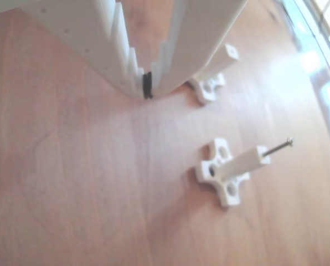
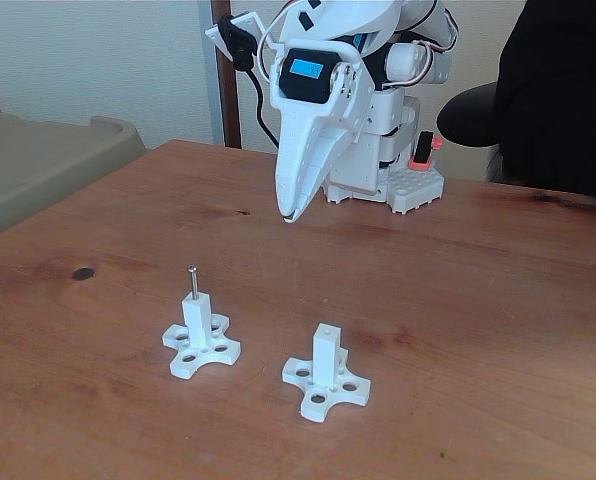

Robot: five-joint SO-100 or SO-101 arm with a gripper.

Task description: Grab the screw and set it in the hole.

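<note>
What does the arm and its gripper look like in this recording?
The arm is white printed plastic with black servos, black cables looping at its top and a small blue-lit panel on the wrist. Its gripper tapers to a beak-like point; in the other view one finger edge is stepped like teeth, with a black pad at the tip.

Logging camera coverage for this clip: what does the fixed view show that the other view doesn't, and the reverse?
Fixed view alone: the arm's body and base, a small dark spot on the table, a dark chair behind. Other view alone: close-up of the gripper, jaws nearly closed, nothing between them. Both: the screw standing in one white post, and the second post empty.
</note>
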